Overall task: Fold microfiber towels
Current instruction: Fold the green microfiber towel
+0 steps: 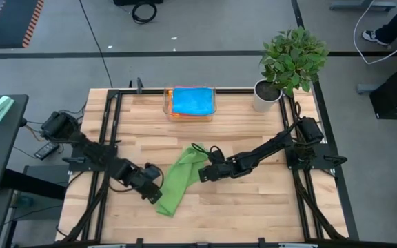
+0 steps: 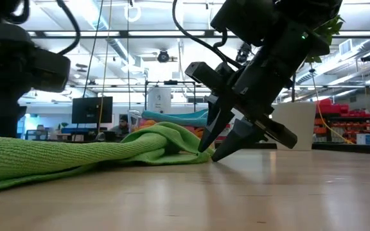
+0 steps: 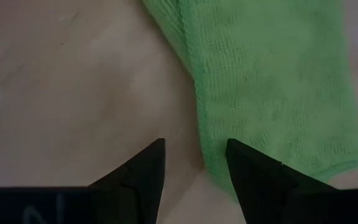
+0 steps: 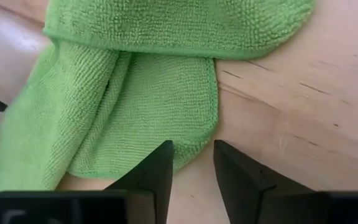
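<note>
Two dark arms meet over one green towel (image 1: 178, 180) lying crumpled in a long diagonal strip at the middle of the wooden table (image 1: 253, 207). On your left, the left gripper (image 1: 154, 193) sits low at the strip's near end, its jaws apart and empty, one finger (image 3: 253, 180) just over the towel's edge. To the right, the right gripper (image 1: 204, 172) reaches the strip's far end, jaws apart with a narrow gap, tips just short of a folded corner. Farther back, a clear tray (image 1: 169, 103) holds a blue towel (image 1: 191, 100), and a potted plant (image 1: 288, 62) stands right of it. You should expect the cloth to be light, soft and limp, so it will sag and bunch; pinch it at a corner or hem.
</note>
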You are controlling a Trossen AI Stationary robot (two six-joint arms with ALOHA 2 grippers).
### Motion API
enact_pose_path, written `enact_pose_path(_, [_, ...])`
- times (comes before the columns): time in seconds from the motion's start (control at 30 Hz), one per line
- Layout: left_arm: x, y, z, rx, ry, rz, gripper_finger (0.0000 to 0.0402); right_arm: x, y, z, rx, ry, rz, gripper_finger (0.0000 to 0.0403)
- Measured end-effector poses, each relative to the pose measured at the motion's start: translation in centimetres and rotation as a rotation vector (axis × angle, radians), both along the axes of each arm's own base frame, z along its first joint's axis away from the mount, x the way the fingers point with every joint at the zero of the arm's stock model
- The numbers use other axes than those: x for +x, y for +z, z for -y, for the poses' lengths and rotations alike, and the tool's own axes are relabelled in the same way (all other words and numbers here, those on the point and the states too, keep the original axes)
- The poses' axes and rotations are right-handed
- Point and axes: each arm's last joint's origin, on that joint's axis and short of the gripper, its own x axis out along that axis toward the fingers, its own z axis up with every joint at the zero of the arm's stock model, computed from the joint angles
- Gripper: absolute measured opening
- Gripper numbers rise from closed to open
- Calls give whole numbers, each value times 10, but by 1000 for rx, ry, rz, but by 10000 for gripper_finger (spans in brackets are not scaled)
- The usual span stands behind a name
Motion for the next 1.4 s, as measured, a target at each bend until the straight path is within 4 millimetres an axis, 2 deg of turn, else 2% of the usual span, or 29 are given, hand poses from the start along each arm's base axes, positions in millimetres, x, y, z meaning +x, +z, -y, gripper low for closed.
enact_pose_path(0.17, [-2, -4, 3, -3, 2, 58, 176, -1, 3, 0, -42, 74, -21, 124])
enact_pose_path(0.27, [-2, -6, 3, -25, -6, 103, 160, -9, 14, 3, -86, 126, -64, 129])
enact_pose_path(0.4, [-2, -9, 3, -44, -19, 147, 98, -20, 35, 7, -194, 235, -115, 136])
enact_pose_path(0.53, [-3, -10, 3, -55, -26, 135, 17, -27, 50, 6, -404, 440, -153, 142])
enact_pose_path(0.63, [-3, -9, 3, -83, -26, 126, 18, -27, 53, 4, -645, 642, -203, 147])
enact_pose_path(0.77, [-3, -4, 4, -118, 0, 137, 25, -21, 46, 5, -909, 946, -293, 157])
enact_pose_path(0.9, [-3, -1, 3, -138, 22, 143, 9, -7, 38, 16, -998, 1091, -274, 166])
enact_pose_path(1.07, [-3, -1, 3, -157, 60, 136, 22, 2, 24, 43, -996, 1125, -319, 168])
enact_pose_path(1.2, [-3, -2, 3, -168, 81, 128, 24, 4, 10, 63, -904, 1197, -324, 164])
enact_pose_path(1.4, [-3, -1, 3, -191, 120, 121, 10, 7, -5, 73, -867, 1273, -325, 150])
